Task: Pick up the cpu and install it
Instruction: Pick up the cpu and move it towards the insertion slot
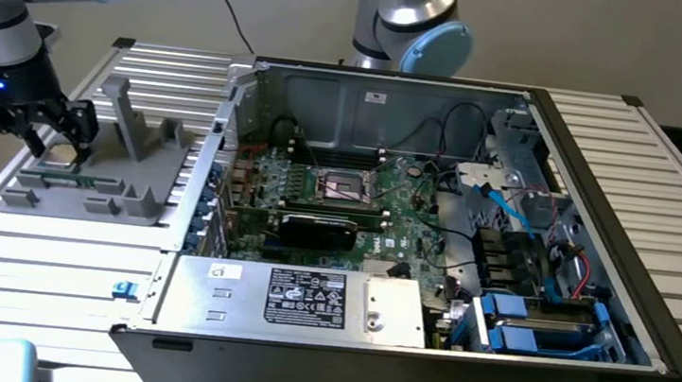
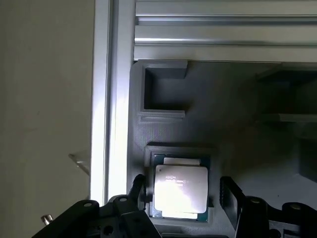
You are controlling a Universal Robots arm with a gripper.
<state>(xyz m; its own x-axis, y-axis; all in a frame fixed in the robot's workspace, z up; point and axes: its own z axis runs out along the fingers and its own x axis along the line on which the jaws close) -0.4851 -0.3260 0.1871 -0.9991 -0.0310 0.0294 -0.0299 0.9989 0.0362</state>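
Note:
The cpu (image 2: 180,190), a flat square chip with a bright silvery top, lies in a recess of the grey holder (image 2: 208,124). My gripper (image 2: 184,196) stands open over it, one black finger on each side of the chip, neither pressing on it. In the exterior view the gripper (image 1: 52,144) hangs low over the grey holder (image 1: 101,187) at the exterior view's left, its fingers spread. The black-framed socket (image 1: 344,188) sits on the green motherboard inside the open computer case (image 1: 597,170), well to the exterior view's right of the gripper.
Upright grey fins (image 1: 132,122) of the holder rise just beside the gripper. A silver box with a black label (image 1: 304,297) lies along the case's near side. Cables and blue drive brackets (image 1: 530,325) crowd the case's right. A second arm's base (image 1: 411,27) stands behind the case.

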